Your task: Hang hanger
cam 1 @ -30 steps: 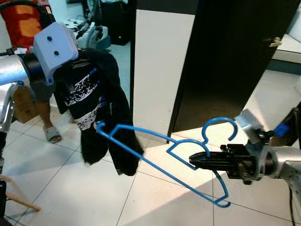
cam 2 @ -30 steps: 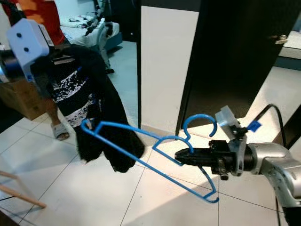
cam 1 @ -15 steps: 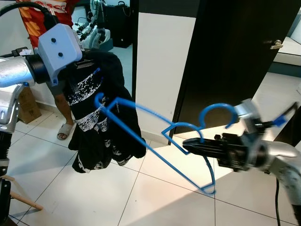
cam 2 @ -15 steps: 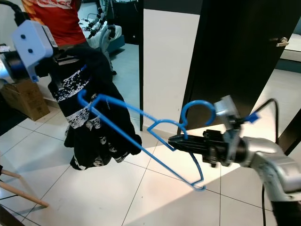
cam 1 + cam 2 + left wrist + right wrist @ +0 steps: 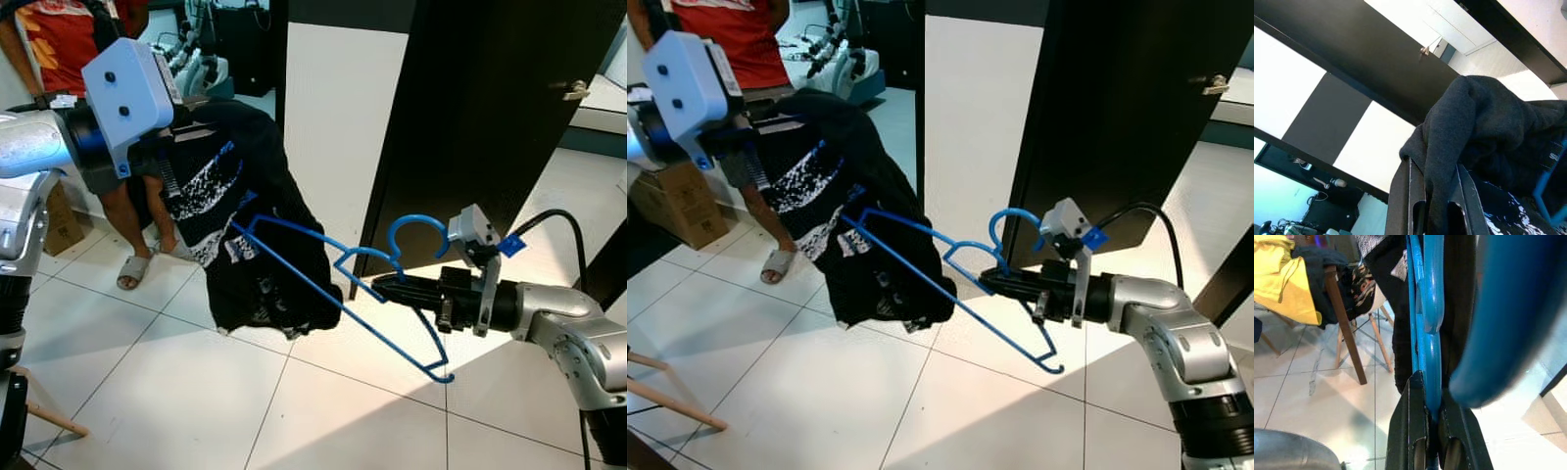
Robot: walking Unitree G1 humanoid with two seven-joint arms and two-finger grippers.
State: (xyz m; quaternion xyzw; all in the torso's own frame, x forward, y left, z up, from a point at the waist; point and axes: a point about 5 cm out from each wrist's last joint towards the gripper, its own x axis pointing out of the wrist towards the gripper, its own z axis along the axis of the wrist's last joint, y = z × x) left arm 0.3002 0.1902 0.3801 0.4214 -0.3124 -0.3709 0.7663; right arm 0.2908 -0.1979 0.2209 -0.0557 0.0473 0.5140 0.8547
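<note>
On my left, my left gripper (image 5: 1432, 215) is raised at about shoulder height, its two black fingers (image 5: 1409, 205) pinching a fold of a black garment (image 5: 250, 235) with white speckled print. The cloth bunches over the fingers and hangs down in a loose mass above the white tiled floor (image 5: 147, 392). Behind it stands a person (image 5: 73, 44) in a red and orange shirt, one sandalled foot on the tiles, beside a cardboard box (image 5: 61, 220).

Moving toward the middle, the blue hanger (image 5: 338, 289) stretches across the gap between my arms. Its far shoulder end reaches into the hanging garment and touches or pokes into the cloth; I cannot tell whether it is inside an opening or just against the fabric. The frame slopes downward to its other corner, low and to the right, above the floor. Behind it are a white wall panel (image 5: 338, 127) and a dark door (image 5: 490, 117) with a handle.

On my right, my right gripper (image 5: 392, 290) points toward the left, fingers pressed together on the hanger's thin blue bar just below the curved hook (image 5: 416, 230), which rises above the fingertips. In the right wrist view a wooden chair (image 5: 1352, 333) draped with yellow cloth (image 5: 1281, 281) stands beyond the hanger.
</note>
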